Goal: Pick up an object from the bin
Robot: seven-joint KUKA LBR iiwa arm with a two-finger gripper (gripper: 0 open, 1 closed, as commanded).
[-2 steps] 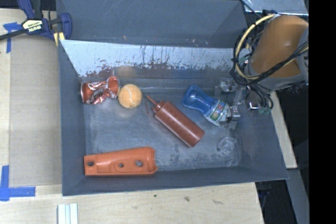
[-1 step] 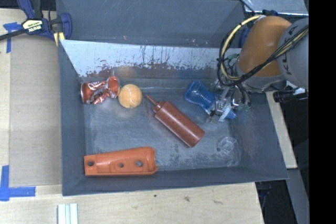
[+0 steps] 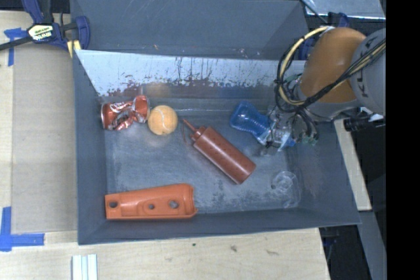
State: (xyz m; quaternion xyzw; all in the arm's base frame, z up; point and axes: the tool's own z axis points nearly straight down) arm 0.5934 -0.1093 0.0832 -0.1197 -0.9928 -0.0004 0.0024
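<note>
My gripper (image 3: 275, 140) hangs low at the right side of the bin, just right of a blue translucent plastic thing (image 3: 247, 119) near the back wall; its tips look to touch that thing's right end. A brown squeeze bottle (image 3: 221, 153) with a thin nozzle lies slantwise a little to the left of the gripper. A small clear plastic piece (image 3: 283, 181) lies on the floor below the gripper.
An orange ball (image 3: 162, 120) and a crumpled red can (image 3: 124, 113) lie at the back left. A long orange block with holes (image 3: 151, 201) lies along the front left. The arm with its orange cover and cables comes in over the right rim.
</note>
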